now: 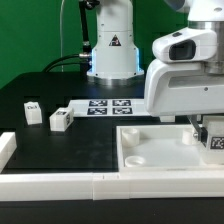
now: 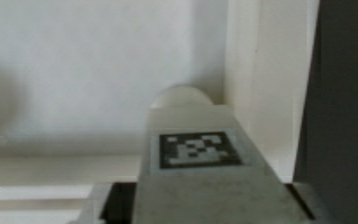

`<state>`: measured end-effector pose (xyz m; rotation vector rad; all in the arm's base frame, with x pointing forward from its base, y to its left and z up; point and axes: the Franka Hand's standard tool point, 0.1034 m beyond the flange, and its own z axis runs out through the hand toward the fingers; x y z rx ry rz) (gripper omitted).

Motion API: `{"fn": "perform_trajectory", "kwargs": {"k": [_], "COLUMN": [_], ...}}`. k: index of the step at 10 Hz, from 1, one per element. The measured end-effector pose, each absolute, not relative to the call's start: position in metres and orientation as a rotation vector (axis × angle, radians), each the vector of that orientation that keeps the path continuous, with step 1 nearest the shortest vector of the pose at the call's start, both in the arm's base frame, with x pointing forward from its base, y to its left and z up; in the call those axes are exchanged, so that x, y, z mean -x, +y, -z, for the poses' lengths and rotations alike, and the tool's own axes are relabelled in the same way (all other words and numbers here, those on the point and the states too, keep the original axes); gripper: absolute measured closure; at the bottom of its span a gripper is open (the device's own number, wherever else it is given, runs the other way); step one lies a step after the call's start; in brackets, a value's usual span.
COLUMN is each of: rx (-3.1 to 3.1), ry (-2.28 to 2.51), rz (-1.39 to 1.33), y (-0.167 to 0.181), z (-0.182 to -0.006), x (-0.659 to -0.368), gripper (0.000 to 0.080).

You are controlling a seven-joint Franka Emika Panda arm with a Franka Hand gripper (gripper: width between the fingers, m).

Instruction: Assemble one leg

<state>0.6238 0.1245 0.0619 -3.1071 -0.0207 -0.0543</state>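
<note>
The hand is closing on the leg as it already stands in the tray-like piece's corner socket, apparently to screw it in.

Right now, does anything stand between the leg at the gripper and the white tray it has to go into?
Nothing visible does. The leg stands between the gripper's fingers, already in the tray's corner socket at the exterior view's right. Another leg lies well off toward that view's left.
</note>
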Motion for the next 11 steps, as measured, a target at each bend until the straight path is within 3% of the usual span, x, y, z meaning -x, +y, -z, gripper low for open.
{"fn": "perform_trajectory", "kwargs": {"k": [2, 6, 11], "rx": [3.103, 2.922, 2.532], "ry": [0.071, 0.973, 1.739], "rz": [0.06, 0.053, 0.029], "y": [0.1241, 0.1212, 0.1215], "z": [-0.0621, -0.0617, -0.062], "x": [-0.6245, -0.6272, -0.6273], "gripper": [0.0511, 0.051, 0.0509]}}
